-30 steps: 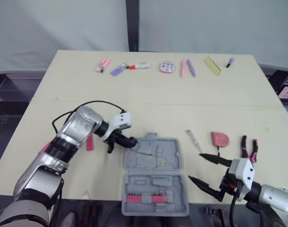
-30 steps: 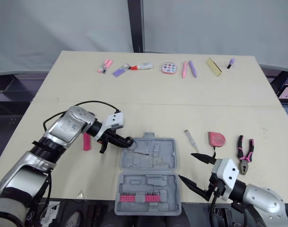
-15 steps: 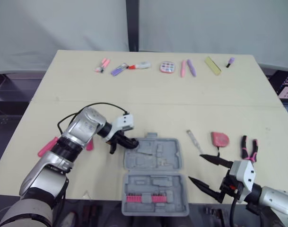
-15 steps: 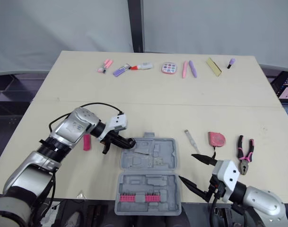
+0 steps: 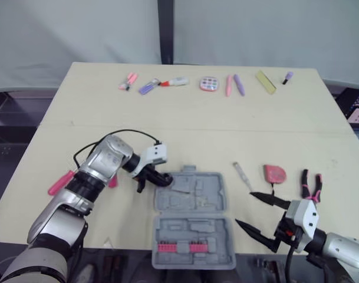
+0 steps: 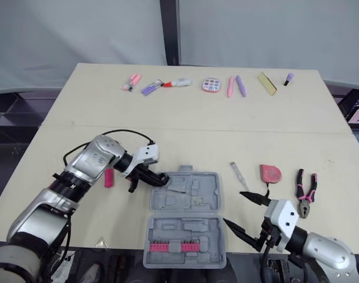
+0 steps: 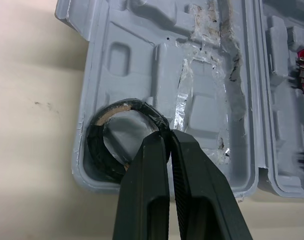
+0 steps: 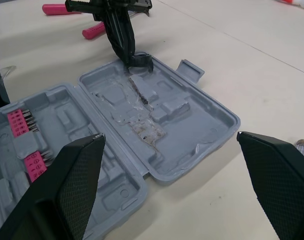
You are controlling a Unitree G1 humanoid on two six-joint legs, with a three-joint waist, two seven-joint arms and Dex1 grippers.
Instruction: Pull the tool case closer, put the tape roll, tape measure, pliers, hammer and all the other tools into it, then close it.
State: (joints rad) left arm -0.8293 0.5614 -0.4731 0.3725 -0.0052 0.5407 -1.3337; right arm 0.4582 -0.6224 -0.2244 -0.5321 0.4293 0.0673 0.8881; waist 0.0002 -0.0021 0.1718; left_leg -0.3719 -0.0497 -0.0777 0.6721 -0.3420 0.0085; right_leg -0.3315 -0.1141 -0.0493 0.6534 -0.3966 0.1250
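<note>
Head view: left gripper at a corner of the open grey plastic tool case; right gripper spread wide beside it. Left wrist view: fingers pinch the black tape roll by its wall, roll seated in the pocket beneath. Right wrist view: lifting before letting go would likely drag it out.

The gray tool case lies open and flat. The black tape roll sits in its corner pocket.

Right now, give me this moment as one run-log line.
left gripper shut on tape roll | roll in tool case corner | right gripper open
</note>
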